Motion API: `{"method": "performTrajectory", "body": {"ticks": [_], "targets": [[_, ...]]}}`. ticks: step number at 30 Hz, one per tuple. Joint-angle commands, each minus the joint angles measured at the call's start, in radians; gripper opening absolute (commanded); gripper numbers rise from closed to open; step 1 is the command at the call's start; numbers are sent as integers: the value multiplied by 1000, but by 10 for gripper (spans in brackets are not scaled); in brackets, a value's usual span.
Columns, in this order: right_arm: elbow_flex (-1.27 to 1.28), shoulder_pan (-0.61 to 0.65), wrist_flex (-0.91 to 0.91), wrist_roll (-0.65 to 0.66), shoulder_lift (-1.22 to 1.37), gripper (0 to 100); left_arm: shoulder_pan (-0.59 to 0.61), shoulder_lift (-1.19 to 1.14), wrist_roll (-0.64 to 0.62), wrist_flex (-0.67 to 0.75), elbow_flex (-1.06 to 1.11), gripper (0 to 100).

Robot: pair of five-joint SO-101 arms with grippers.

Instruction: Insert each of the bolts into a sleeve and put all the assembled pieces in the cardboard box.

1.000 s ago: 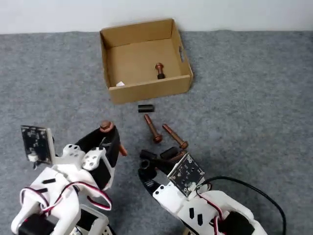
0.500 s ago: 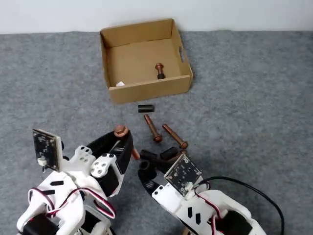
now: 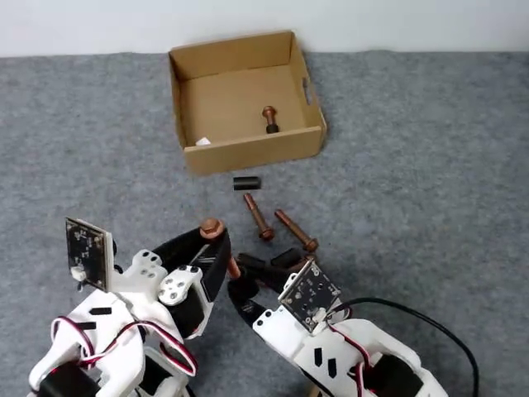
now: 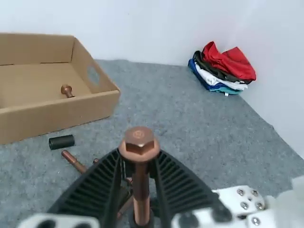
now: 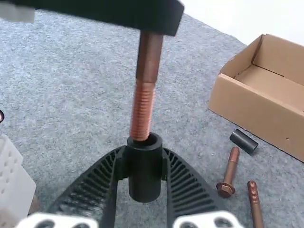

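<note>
My left gripper (image 3: 216, 248) is shut on a copper bolt (image 3: 212, 228), head uppermost (image 4: 137, 142), fingers (image 4: 104, 183) on both sides of the shank. My right gripper (image 3: 248, 271) is shut on a black sleeve (image 5: 144, 167) held upright. The bolt's threaded tip (image 5: 142, 116) sits at the sleeve's mouth, just entering it. The cardboard box (image 3: 248, 154) stands at the back with one assembled bolt and sleeve (image 3: 269, 121) inside. On the carpet between the box and the arms lie a loose black sleeve (image 3: 246, 183) and two loose bolts (image 3: 257, 217) (image 3: 296, 231).
Grey carpet covers the table, open to the right and left of the arms. The loose bolts lie just beyond my right gripper. A white wall runs along the back. A pile of folded clothes (image 4: 221, 69) lies far off by the wall.
My left arm has swung right with the bolt, bringing its tip to the sleeve in my right gripper. The right arm has barely shifted.
</note>
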State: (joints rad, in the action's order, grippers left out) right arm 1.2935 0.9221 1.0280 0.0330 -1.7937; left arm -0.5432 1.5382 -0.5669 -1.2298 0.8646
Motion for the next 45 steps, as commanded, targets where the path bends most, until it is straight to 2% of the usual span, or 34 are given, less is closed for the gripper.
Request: {"method": "performTrajectory", "body": {"ticks": [1,10,17,25,27,31,33,42,45], "targets": [[-15,10,-27,11,-5,9,-5,-3,-2,11,21,5],[-41,10,-22,12,-5,9,-11,5,12,66,111,5],[-41,5,-24,12,-5,9,-120,5,129,-120,96,5],[-41,4,-27,12,-5,9,-124,-3,213,-195,137,15],[-41,4,-27,14,-5,9,-120,-3,216,-195,150,74],[-41,4,-27,63,-5,9,-118,-3,215,-195,150,273],[-41,4,-27,68,-5,9,-100,-3,215,-192,145,297],[-41,-1,-24,64,-5,9,40,-3,221,-190,24,292],[-41,-59,-27,63,-5,9,124,5,221,-176,7,216]]}}
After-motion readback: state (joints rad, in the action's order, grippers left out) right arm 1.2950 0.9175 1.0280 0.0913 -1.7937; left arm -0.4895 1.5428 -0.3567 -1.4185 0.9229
